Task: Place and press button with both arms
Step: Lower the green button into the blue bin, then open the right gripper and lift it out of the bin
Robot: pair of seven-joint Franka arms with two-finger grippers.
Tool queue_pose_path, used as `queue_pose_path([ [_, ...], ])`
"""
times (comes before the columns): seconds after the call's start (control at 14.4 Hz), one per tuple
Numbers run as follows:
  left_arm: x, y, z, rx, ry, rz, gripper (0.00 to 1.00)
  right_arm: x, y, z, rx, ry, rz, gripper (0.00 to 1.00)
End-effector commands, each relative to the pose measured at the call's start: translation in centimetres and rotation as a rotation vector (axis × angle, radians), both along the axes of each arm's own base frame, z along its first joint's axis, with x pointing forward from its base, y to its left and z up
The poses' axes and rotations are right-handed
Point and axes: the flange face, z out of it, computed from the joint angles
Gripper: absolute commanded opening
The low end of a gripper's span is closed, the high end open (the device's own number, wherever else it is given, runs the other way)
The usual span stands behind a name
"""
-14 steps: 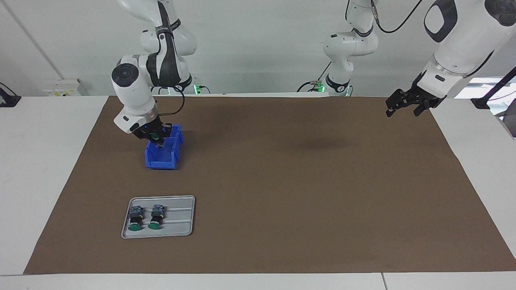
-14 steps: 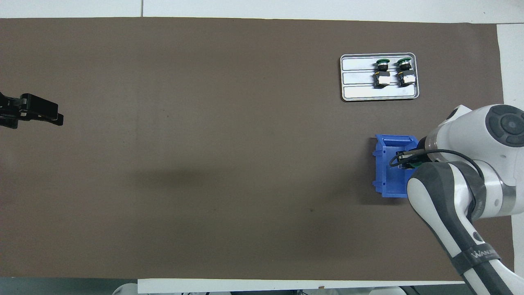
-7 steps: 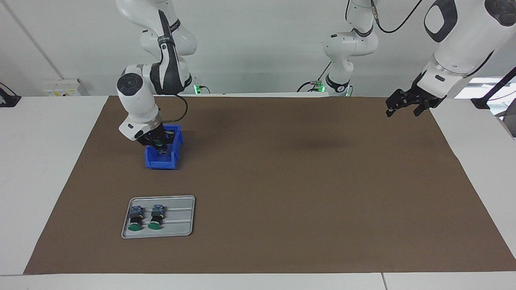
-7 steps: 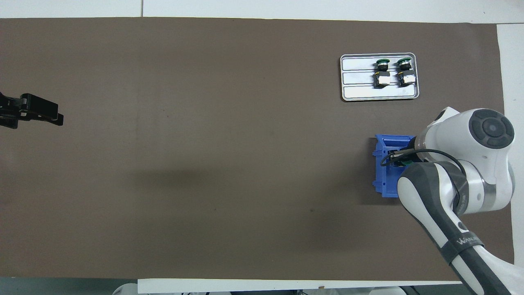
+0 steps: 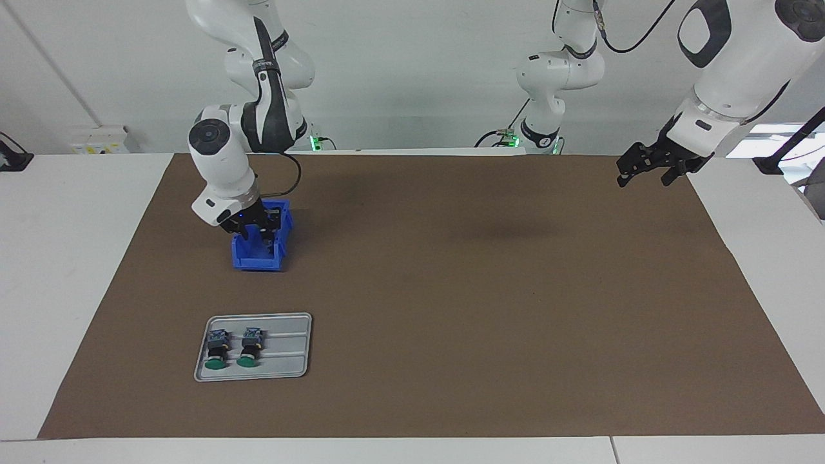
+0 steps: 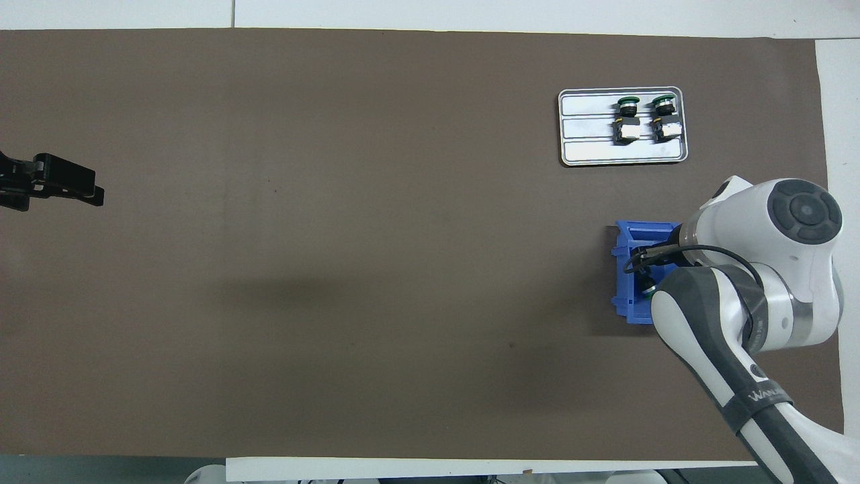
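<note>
Right claw [image 5: 256, 229] down in the blue bin [image 5: 248, 261], fingers parting; button [image 6: 648, 290] sits in the bin just below them, seemingly released. Left claw [image 5: 644, 169] spread, waiting at its worktop end. Tip: open fully, lift straight up, don't tip the button.

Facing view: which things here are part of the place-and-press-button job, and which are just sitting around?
In the job:
- right gripper, over the blue bin
- button in the bin, mostly hidden
- two more buttons on the grey tray
- left gripper, waiting over the mat's end

Just there:
- brown mat
- white box by the wall
</note>
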Motion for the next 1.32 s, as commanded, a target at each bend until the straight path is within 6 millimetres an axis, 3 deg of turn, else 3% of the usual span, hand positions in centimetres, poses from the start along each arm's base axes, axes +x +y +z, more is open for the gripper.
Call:
queue_pose_path([
  [0.0,-0.7,0.4,0.0,0.008,-0.008,0.000,1.00,-0.3,-0.1,0.2,0.005,-0.012,0.014,0.70],
  [0.28,-0.7,0.3,0.0,0.008,-0.008,0.000,1.00,0.2,0.0,1.7,0.002,-0.013,0.017,0.76],
  [0.56,-0.7,0.4,0.0,0.008,-0.008,0.001,1.00,1.0,-0.1,6.3,-0.009,0.034,0.010,0.78],
  [0.69,-0.7,0.3,0.0,0.008,-0.008,-0.002,1.00,1.2,-0.4,9.4,-0.008,0.031,-0.011,0.81],
  [0.9,-0.6,0.3,-0.1,0.008,-0.006,-0.002,1.00,1.7,-0.4,15.1,-0.013,0.029,-0.049,0.99],
  [1.25,-0.7,0.4,0.0,0.008,-0.008,0.000,1.00,1.8,-0.2,23.9,0.050,0.015,-0.322,0.99],
])
